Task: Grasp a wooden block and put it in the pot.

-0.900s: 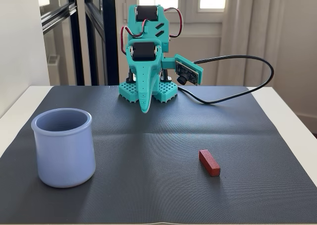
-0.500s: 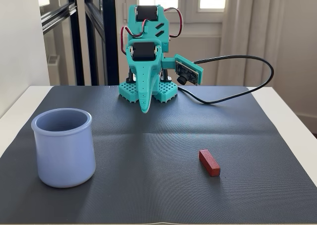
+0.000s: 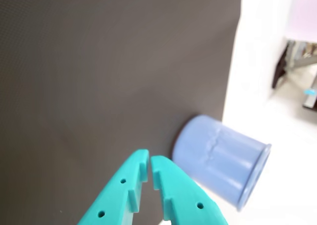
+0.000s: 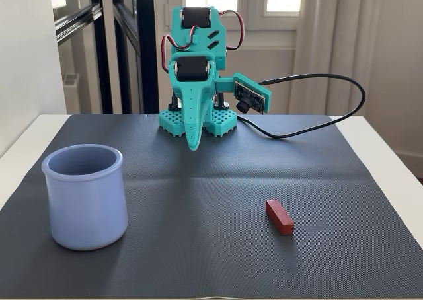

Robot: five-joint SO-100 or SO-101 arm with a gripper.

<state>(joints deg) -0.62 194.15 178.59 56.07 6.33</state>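
Dark woven matting [image 4: 218,201] covers the white table [image 4: 390,168], with windows and a glass door behind. At the far edge of the mat the teal plastic arm [image 4: 195,82] is folded up, its claw [image 3: 149,166] pointing down with the fingertips nearly pressed together, pinching nothing. In the fixed view, the periwinkle-blue round pot [image 4: 84,195] stands upright near left; the small red-brown wooden block [image 4: 279,217] lies near right, well apart from both.

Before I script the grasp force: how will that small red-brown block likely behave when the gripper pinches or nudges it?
The wooden block looks rigid with flat faces and square edges, so it probably won't roll or bend. Being small, it's likely light, and a nudge may slide or pivot it, though the textured dark mat should add grip. Lying flat, it can't really tip.
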